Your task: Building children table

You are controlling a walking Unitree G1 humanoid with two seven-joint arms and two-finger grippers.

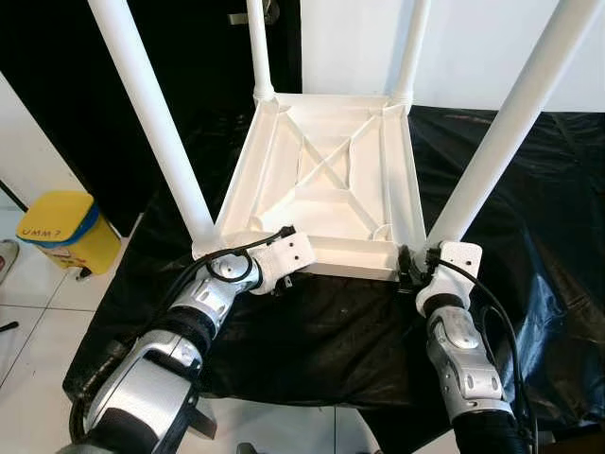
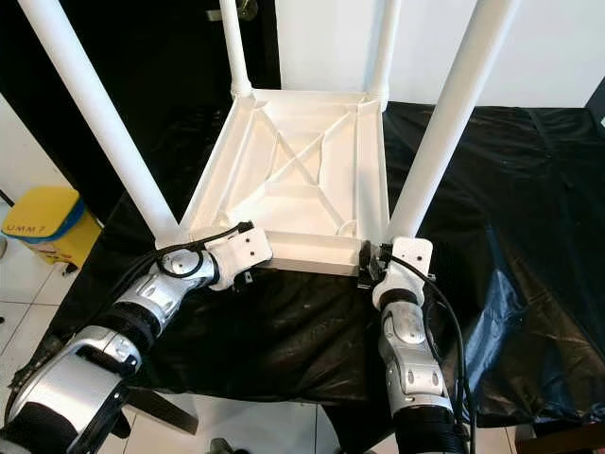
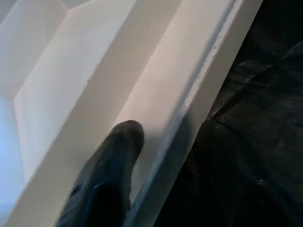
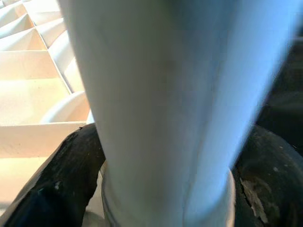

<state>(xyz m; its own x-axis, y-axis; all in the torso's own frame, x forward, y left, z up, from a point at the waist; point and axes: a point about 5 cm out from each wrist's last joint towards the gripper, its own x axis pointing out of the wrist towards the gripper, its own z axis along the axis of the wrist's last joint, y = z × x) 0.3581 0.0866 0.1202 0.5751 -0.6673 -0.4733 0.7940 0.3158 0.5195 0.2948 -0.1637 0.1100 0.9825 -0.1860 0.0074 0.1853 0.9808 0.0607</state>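
While my left tool (image 1: 284, 284) clamps the near rim of the upturned children table (image 1: 326, 180) on the black-covered worktop (image 1: 529, 236), my right tool (image 1: 408, 270) grips the near-right leg (image 1: 501, 142) at its base; all 4 legs point upward.

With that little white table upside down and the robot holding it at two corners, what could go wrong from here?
The table lies upside down on a black plastic sheet, which looks slippery, so it may slide when pushed. The right pincer closes around the base of one leg; a sideways pull there might loosen that tall leg. The left pincer has a finger over the near rim, a hold that looks shallow and could slip.
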